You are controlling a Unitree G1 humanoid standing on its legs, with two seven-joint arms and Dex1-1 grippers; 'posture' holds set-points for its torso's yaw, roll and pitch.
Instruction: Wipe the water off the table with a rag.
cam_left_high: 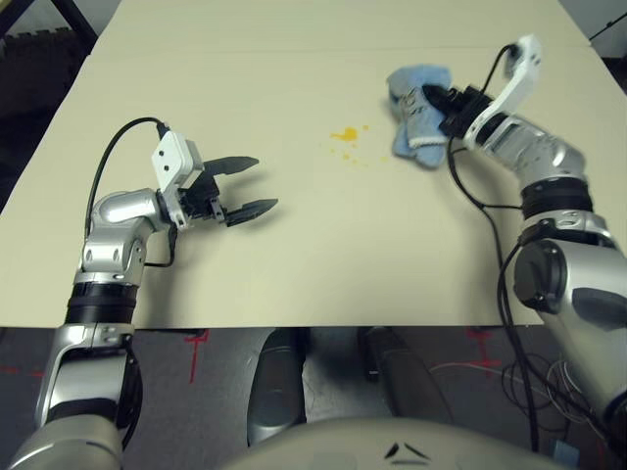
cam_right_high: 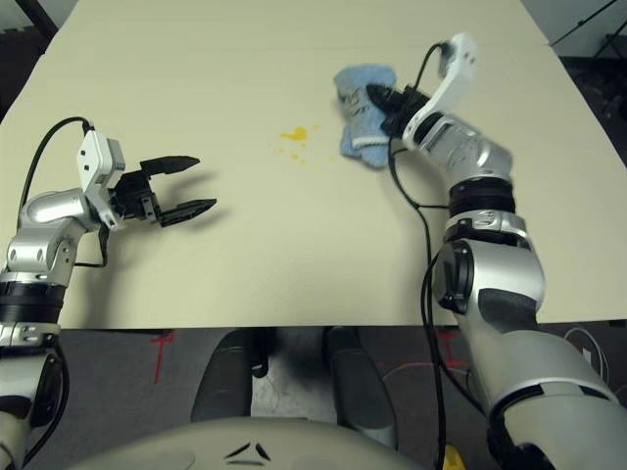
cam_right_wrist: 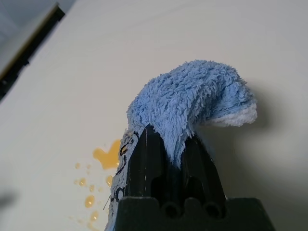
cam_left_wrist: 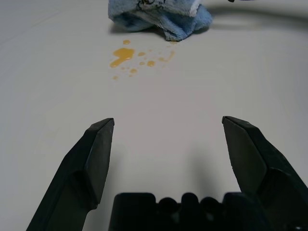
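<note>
Pinched tight on the rag (cam_right_wrist: 192,103), the right gripper (cam_left_high: 435,104) has its two black fingers closed around a fold of the blue terry cloth, which bunches up over the fingertips and droops down onto the table (cam_left_high: 294,264) at the far right. A white hem and a bit of dark print show along the cloth's edge. Just beside the rag, toward the middle of the tabletop, sits the water (cam_left_high: 344,134): one small yellow-orange blot with a scatter of finer droplets around it, close to the cloth but not covered by it.

Over on the near left, the left gripper (cam_left_high: 252,186) hangs with its fingers spread wide apart, nothing between them, pointing across the bare surface toward the spill and well apart from it.

That tabletop is pale cream and matte, with a thin seam running across its far part. Beyond its far corners there is dark flooring and a dark angled leg (cam_left_high: 73,20). Below the near edge, grey floor shows red tape marks (cam_left_high: 196,343) and loose cables (cam_left_high: 529,377).
</note>
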